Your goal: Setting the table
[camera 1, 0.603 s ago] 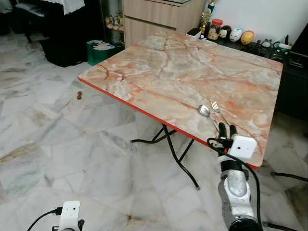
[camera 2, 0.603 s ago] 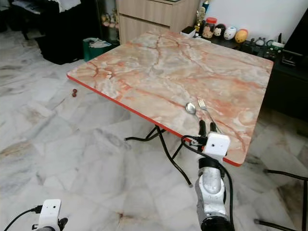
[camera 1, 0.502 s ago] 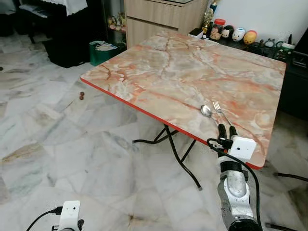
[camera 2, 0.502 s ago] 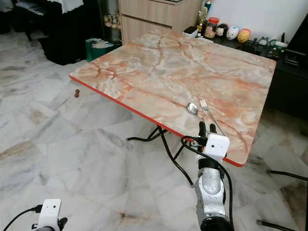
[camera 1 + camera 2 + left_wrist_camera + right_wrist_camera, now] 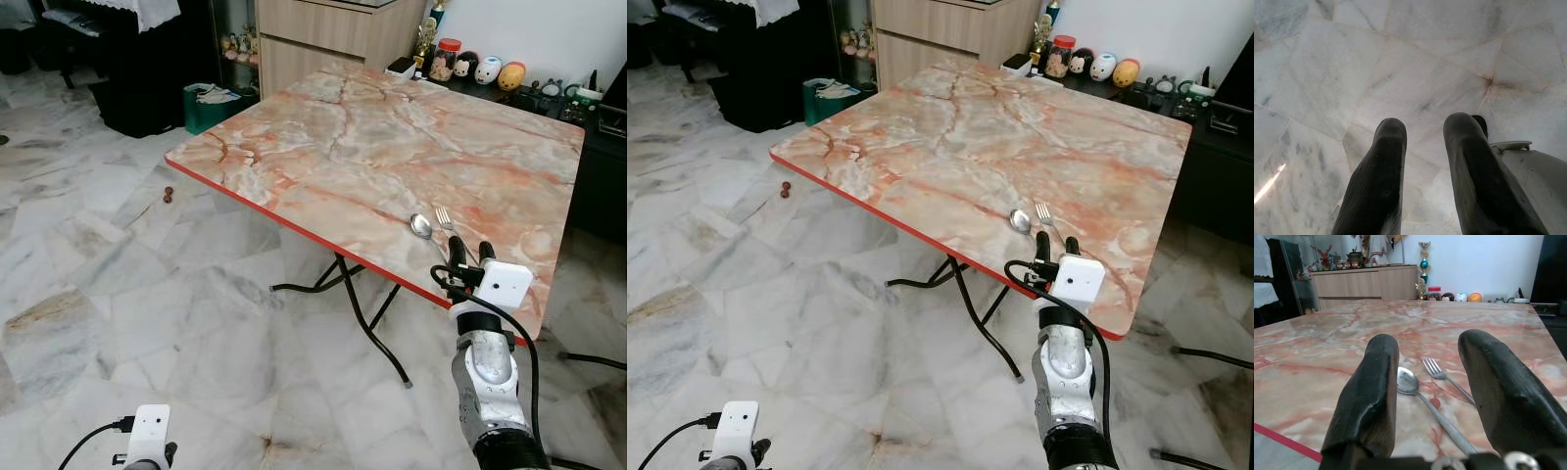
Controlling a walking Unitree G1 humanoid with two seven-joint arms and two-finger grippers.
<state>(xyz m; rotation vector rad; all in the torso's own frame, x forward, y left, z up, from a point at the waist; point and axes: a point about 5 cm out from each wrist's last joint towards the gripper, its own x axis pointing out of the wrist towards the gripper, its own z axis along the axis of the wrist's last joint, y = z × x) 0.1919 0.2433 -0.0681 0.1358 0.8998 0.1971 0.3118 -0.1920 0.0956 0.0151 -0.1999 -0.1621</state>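
Here, shiny spoon (image 5: 1409, 381) beside slim silver fork (image 5: 1433, 367).

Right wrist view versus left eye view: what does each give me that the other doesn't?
Right wrist: a low close-up between its open black fingers, with the fork's tines and a trophy on the sideboard. Left eye: the whole marble-pattern table, its folding legs, the floor, the left gripper hanging low. Shared: spoon and fork side by side ahead of the right gripper.

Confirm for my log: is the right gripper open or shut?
Open. The right gripper shows a clear gap between its fingers, with the spoon and fork lying beyond.
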